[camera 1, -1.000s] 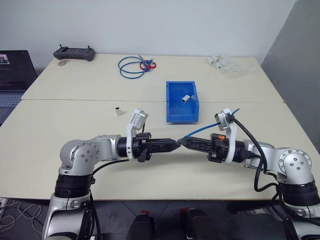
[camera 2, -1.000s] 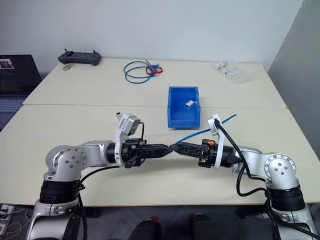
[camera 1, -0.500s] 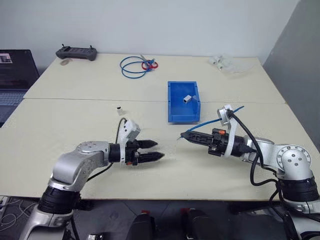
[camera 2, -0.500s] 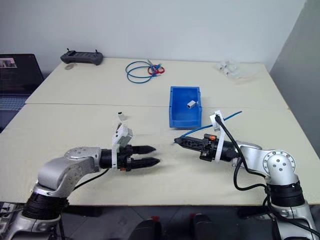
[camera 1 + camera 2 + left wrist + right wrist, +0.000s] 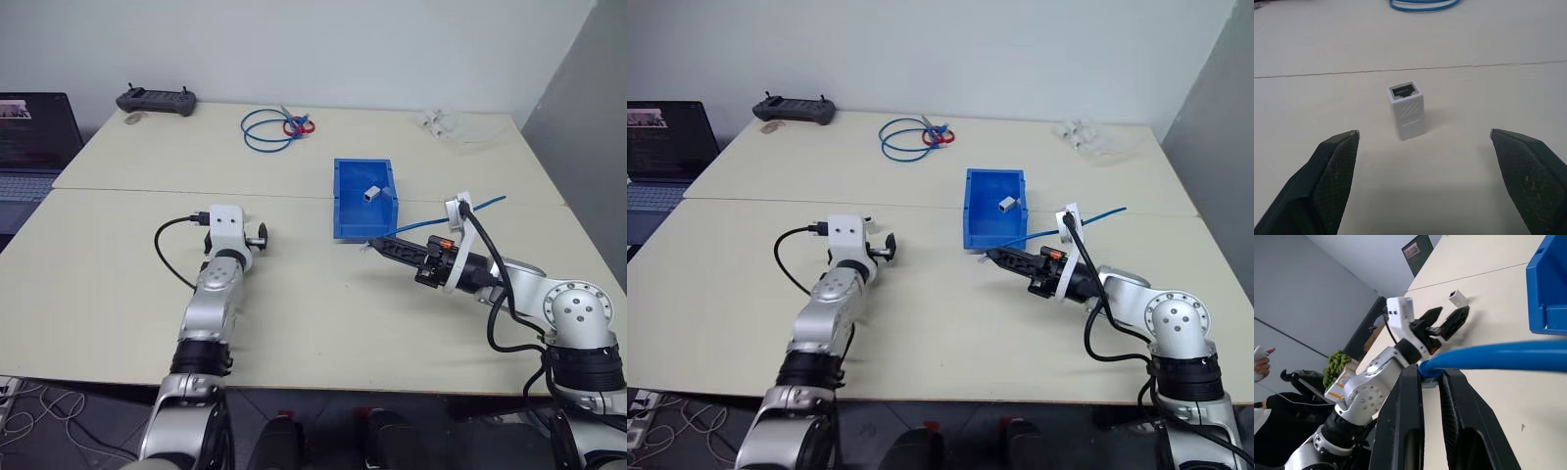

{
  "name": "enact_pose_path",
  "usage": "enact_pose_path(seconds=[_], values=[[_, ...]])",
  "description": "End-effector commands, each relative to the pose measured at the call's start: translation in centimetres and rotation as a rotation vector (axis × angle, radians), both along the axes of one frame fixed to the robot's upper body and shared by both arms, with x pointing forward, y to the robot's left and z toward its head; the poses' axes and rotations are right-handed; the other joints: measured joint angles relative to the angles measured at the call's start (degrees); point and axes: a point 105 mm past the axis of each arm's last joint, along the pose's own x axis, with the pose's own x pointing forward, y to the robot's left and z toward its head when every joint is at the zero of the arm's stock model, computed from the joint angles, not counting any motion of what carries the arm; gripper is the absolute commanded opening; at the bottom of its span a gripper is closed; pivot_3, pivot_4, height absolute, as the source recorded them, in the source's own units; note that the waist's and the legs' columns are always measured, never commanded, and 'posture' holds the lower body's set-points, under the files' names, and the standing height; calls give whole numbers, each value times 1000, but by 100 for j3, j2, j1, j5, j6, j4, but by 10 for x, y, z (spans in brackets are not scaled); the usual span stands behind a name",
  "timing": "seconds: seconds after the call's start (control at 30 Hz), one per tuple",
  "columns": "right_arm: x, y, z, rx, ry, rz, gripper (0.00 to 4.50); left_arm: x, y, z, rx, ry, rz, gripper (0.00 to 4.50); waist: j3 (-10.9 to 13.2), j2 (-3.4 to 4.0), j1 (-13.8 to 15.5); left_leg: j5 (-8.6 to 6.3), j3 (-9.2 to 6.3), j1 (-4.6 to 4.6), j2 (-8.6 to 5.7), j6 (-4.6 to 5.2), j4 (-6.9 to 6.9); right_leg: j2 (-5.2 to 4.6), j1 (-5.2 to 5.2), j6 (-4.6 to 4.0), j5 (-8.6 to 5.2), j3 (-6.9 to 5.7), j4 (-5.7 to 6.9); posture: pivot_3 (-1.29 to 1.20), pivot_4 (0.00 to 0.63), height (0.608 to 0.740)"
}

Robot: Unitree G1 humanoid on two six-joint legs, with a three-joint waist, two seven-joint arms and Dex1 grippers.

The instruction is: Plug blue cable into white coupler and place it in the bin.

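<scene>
The white coupler [image 5: 1405, 111] stands upright on the table with its dark socket facing up. My left gripper [image 5: 1423, 133] is open wide just short of it, one finger on each side, touching nothing. My right gripper [image 5: 380, 246] is shut on the blue cable [image 5: 431, 224] near its plug end. It hovers well above the table, in front of the near right corner of the bin [image 5: 339, 201]. The cable trails back to the right over my right wrist. The right wrist view shows the open left gripper [image 5: 1447, 323] with the coupler [image 5: 1457, 297] just beyond it.
A greyish-white block [image 5: 370, 193] lies inside the bin. At the table's far side are a coiled blue cable with red ties [image 5: 276, 128], a black controller [image 5: 155, 99] and a clear plastic bag [image 5: 446, 122]. A laptop [image 5: 34, 127] sits far left.
My left gripper has opened, left the right gripper's tip and swung forward and left up to the coupler. My right gripper has carried the cable a little toward the bin.
</scene>
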Motion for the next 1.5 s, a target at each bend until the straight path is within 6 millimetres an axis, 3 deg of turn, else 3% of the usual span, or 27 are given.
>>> enact_pose_path(seconds=[0.03,0.37,0.5,0.97,1.1,1.13,1.23,1.3,1.33,1.43,1.5], values=[[2,-5,18,4,-76,-28,172,13,8,11,-36,-49,73,4470,1,-1,-9,0,0,0,-1,0,0,0,-1,0,0,-1,0,0,150,740],[-1,-19,19,-22,-80,-80,172,28,15,16,-33,-65,107,4470,1,-2,-34,0,-1,0,-3,0,-4,0,-1,2,1,-4,1,0,150,740],[0,-20,17,-27,-78,-94,172,30,13,16,-25,-65,98,3955,1,-2,-36,0,-3,0,-3,0,-4,1,-1,2,1,-7,3,0,150,740],[4,-22,16,-40,-78,-105,172,28,26,10,-35,-41,161,791,1,-2,-42,0,-2,1,-3,-1,-3,1,-1,3,1,-6,3,0,150,740],[4,-22,16,-52,-86,-104,172,27,26,12,-39,-50,121,783,1,-2,-46,0,-2,2,-2,-1,-4,1,-1,3,1,-5,4,0,150,740],[4,-21,16,-66,-93,-101,172,27,22,15,-36,-61,74,783,1,-2,-46,0,-2,2,-2,-1,-3,1,-1,3,1,-5,5,0,150,740],[0,-17,17,-167,-167,-64,172,18,-19,11,50,-25,-317,783,1,-1,-58,1,0,2,-3,-2,-4,2,-2,2,1,-5,5,0,150,740],[-5,-8,21,-282,-271,3,172,-24,-53,4,195,35,-801,783,2,1,-78,1,2,5,-4,-4,-8,4,-2,-3,4,-5,7,0,150,740],[-7,-6,22,-319,-305,26,172,-42,-62,-1,235,72,-947,783,5,8,-121,1,7,5,-4,-3,-8,3,-8,-10,8,-5,6,0,150,740],[-9,2,15,-434,-394,97,172,-73,-76,-3,295,141,-1205,783,4,9,-102,1,9,12,7,-7,-17,4,-7,-41,13,2,8,0,150,740],[-10,10,9,-497,-459,156,172,-89,-100,-4,289,159,-1380,783,4,8,-43,0,-6,13,8,-3,-11,11,-5,-33,2,-11,12,0,150,740]])
